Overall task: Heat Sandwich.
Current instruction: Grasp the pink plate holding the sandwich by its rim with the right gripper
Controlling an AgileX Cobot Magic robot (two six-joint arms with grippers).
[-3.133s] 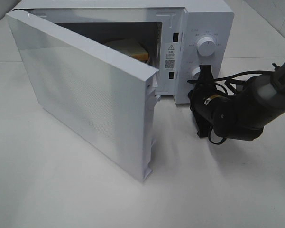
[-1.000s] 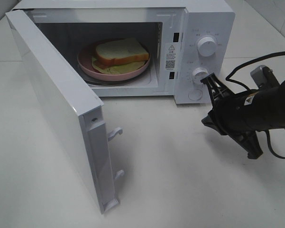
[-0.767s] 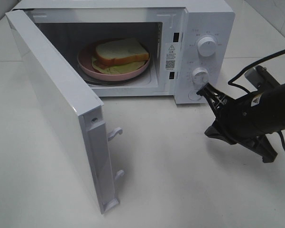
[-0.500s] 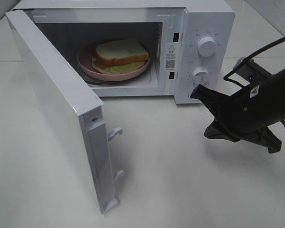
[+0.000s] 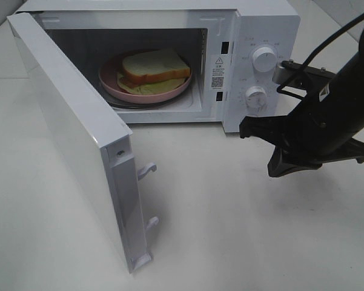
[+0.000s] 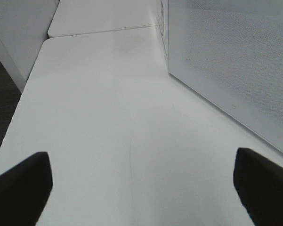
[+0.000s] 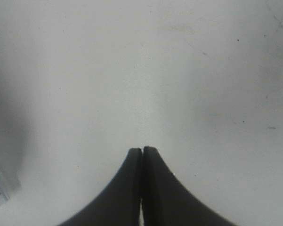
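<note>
The sandwich [image 5: 155, 66], white bread over a yellow cheese-like slice, lies on a round pink plate [image 5: 112, 83] inside the white microwave [image 5: 263, 24], whose door [image 5: 79, 133] stands wide open to the left. My right gripper [image 5: 244, 127] is shut and empty, its tip hovering in front of the control panel just below the lower knob [image 5: 255, 96]; in the right wrist view its closed fingertips [image 7: 142, 151] point at bare white table. My left gripper [image 6: 141, 186] is open over the table, beside the outer face of the door [image 6: 235, 70], and does not appear in the exterior view.
The open door juts toward the front of the white table [image 5: 242, 230], with two latch hooks [image 5: 146, 171] on its edge. An upper knob [image 5: 264, 59] sits on the panel. Black cables [image 5: 327, 45] trail from the right arm. The table's edge [image 6: 19, 94] runs along the left arm's side.
The door has swung from half closed to wide open, uncovering the sandwich. Over the last second my right gripper has mostly rotated in place, its tip staying just below the lower knob.
</note>
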